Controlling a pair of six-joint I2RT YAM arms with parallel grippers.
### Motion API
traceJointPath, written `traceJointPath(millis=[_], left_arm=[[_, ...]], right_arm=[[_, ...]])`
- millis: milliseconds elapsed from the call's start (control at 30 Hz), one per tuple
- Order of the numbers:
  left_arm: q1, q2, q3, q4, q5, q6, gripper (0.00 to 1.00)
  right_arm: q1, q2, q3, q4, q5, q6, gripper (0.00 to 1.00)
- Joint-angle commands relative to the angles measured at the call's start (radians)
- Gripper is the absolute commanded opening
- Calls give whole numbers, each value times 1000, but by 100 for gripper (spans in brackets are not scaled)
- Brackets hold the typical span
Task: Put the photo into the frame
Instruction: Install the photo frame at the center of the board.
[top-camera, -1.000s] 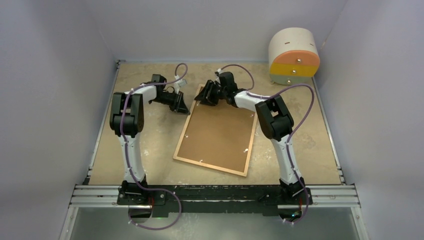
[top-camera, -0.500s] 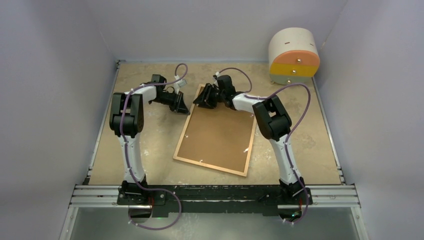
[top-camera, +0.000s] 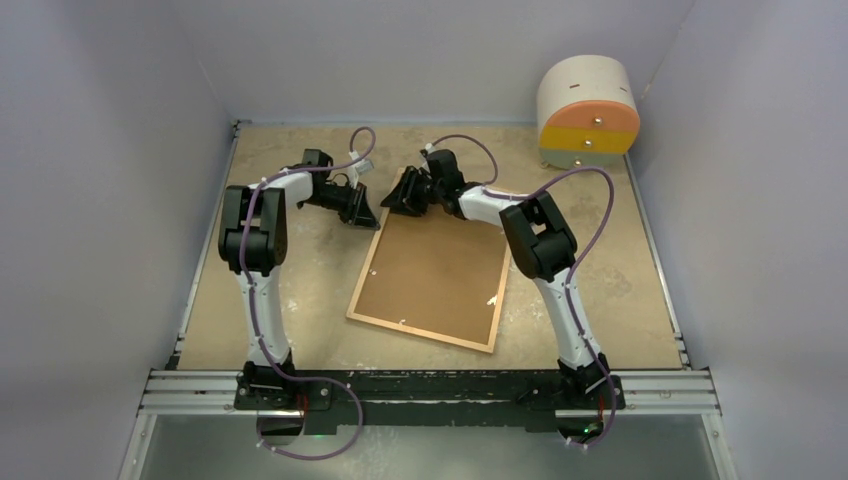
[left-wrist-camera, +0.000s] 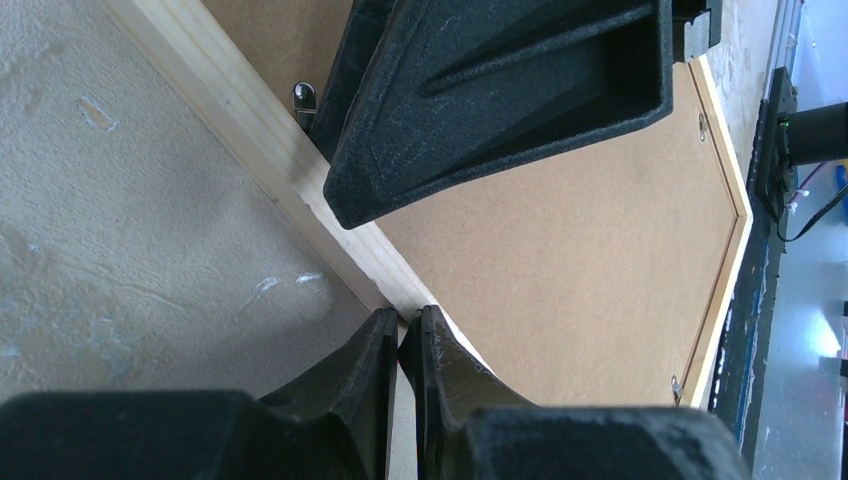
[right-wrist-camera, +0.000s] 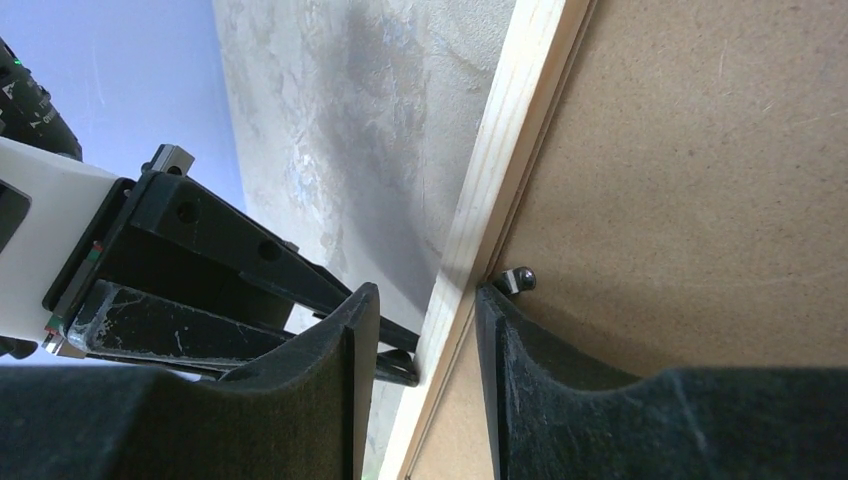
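Note:
The frame (top-camera: 420, 332) lies face down on the table, its brown backing panel (top-camera: 435, 270) up inside the light wooden moulding (left-wrist-camera: 230, 100). The photo is hidden. My left gripper (top-camera: 368, 218) is shut, and its tips (left-wrist-camera: 402, 318) rest at the moulding on the frame's left side near the far corner. My right gripper (top-camera: 392, 203) is open at that same far left corner. Its jaws (right-wrist-camera: 425, 300) straddle the moulding (right-wrist-camera: 500, 140), one finger on the backing beside a small metal tab (right-wrist-camera: 515, 280) and the other outside the frame.
A round beige cabinet with orange and yellow drawers (top-camera: 588, 110) stands at the back right. Pale walls close in the table on three sides. A metal rail (top-camera: 430, 390) runs along the near edge under the arm bases.
My right gripper has moved a little left at the frame's far left corner, close to the left gripper, and its jaws have narrowed slightly. The left arm has not moved.

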Motion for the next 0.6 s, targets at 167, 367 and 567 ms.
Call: traceJointPath(millis=[167,367,567], left_arm=[[-19,2,-54,-60,-96,72,12],[-19,4,-54,-59,-97,69,12],[-19,5,-59,-56,-99,69,12]], right_arm=[[2,-111,-120,-20,-78,-41,43],[1,-112,-151,-13,-72,-46,43],[1,-62,-78,-29,6,-54,43]])
